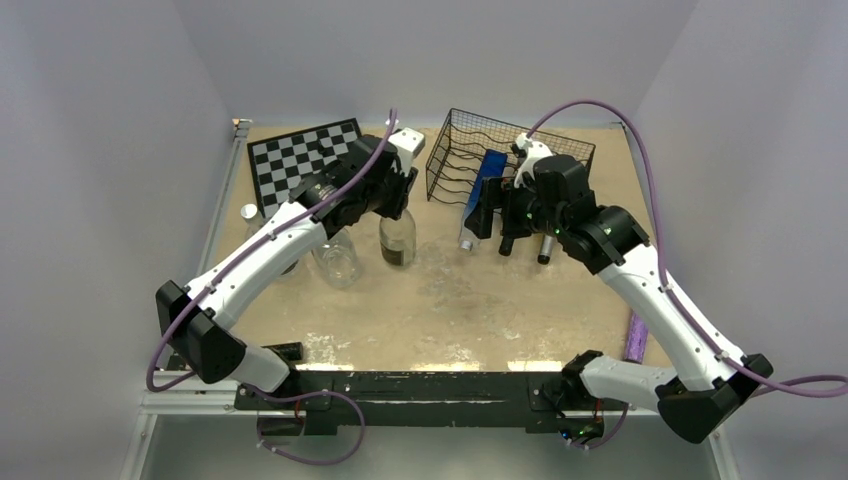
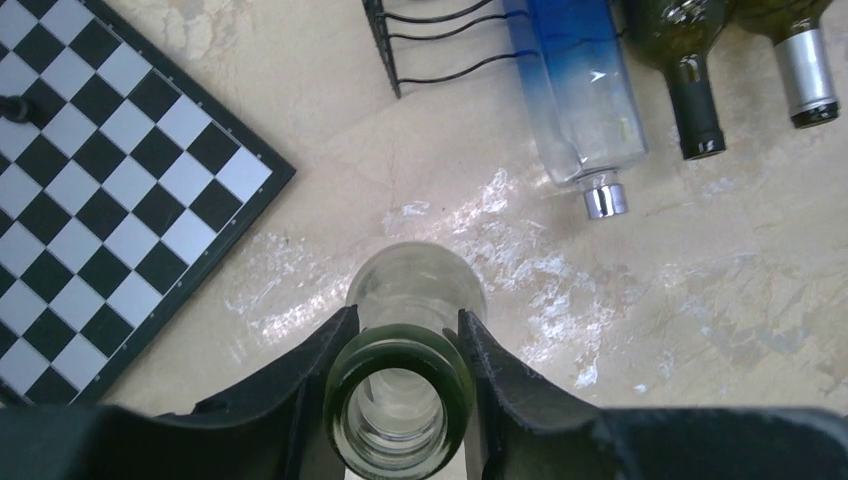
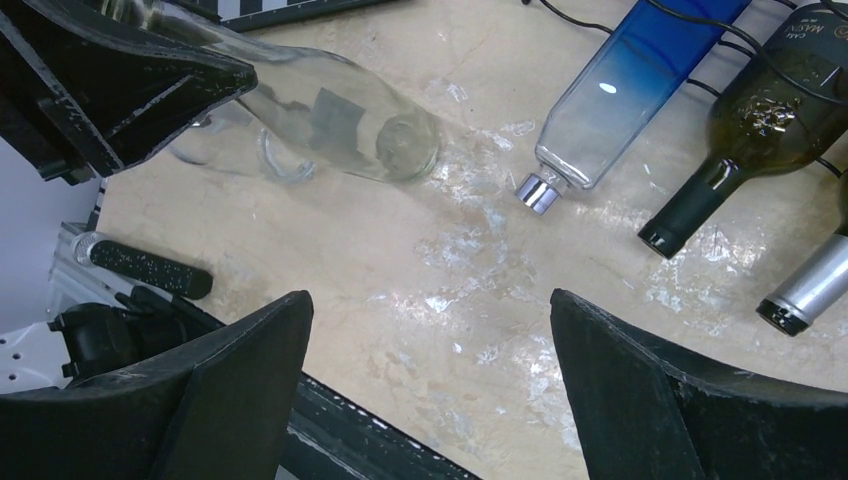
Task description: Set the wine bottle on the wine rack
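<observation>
The wine bottle point(image 1: 397, 240), clear glass with a green-tinted mouth point(image 2: 400, 405), stands upright on the table left of centre. My left gripper point(image 1: 397, 203) point(image 2: 400, 340) is shut on its neck, one finger on each side. In the right wrist view the same bottle point(image 3: 340, 125) slants out of the left gripper point(image 3: 110, 75). The black wire wine rack point(image 1: 510, 150) point(image 2: 430, 50) sits at the back right. My right gripper point(image 1: 505, 215) point(image 3: 430, 310) hangs open over bare tabletop in front of the rack, with nothing between its fingers.
A blue bottle point(image 1: 483, 190) point(image 2: 575, 95) point(image 3: 625, 85), a dark black-capped bottle point(image 2: 690, 90) point(image 3: 740, 150) and a silver-capped bottle point(image 2: 805, 70) point(image 3: 810, 285) lie in the rack, necks toward me. Another clear bottle point(image 1: 338, 258) stands beside the left arm. A chessboard point(image 1: 300, 155) point(image 2: 110, 190) lies back left.
</observation>
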